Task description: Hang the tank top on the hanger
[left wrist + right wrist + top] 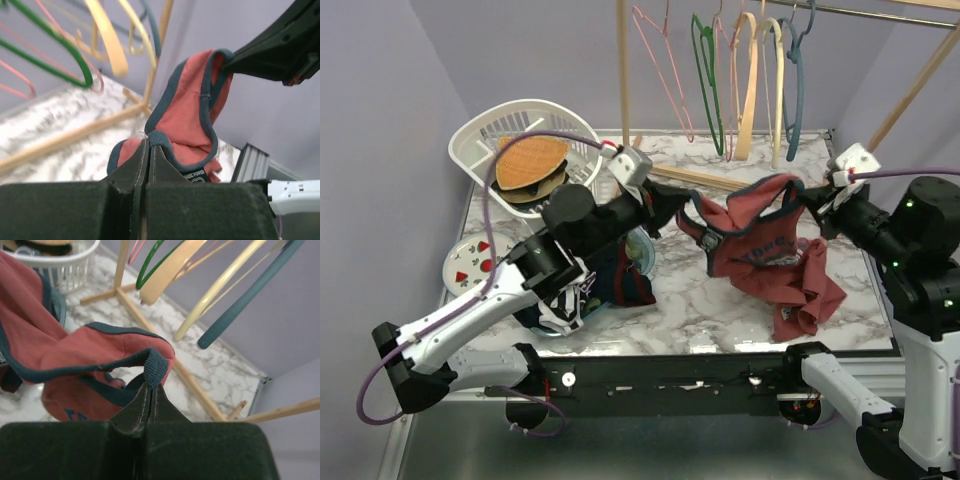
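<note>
The maroon tank top (760,240) with navy trim hangs stretched between my two grippers above the marble table, its lower part bunched on the tabletop. My left gripper (670,207) is shut on the navy edge of one strap; the left wrist view shows its tips (148,142) pinching that trim of the tank top (190,110). My right gripper (812,200) is shut on the other strap, whose folded navy band sits between its tips (152,386), with the tank top (50,340) draping away to the left. The slate-blue hanger (798,80) hangs on the rail behind, also in the right wrist view (250,295).
A wooden rack post (623,80) and its base bar (700,178) stand at the back. Pink (665,70), green (705,80) and cream hangers (750,80) hang beside the blue one. A white basket (485,140) sits back left, a small plate (470,265) at left. Dark garments (620,280) lie under the left arm.
</note>
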`<action>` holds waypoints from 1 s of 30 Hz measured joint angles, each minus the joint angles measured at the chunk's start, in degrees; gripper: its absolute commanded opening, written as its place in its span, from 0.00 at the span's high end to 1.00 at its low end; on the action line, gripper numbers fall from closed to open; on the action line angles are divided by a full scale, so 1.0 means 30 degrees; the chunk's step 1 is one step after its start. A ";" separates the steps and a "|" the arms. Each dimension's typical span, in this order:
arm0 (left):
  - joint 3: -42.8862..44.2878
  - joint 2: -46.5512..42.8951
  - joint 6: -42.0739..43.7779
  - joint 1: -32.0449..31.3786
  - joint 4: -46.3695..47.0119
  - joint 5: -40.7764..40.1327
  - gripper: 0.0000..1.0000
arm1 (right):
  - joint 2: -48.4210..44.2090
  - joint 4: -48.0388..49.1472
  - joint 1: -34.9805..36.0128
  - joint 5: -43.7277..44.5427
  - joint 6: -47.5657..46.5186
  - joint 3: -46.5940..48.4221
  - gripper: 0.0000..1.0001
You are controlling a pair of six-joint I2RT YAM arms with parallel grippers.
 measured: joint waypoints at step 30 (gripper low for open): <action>-0.2455 0.4867 -0.0554 -0.0124 -0.2535 -0.0736 0.85 | -0.3439 0.1734 -0.0503 0.2477 -0.1035 -1.2568 0.76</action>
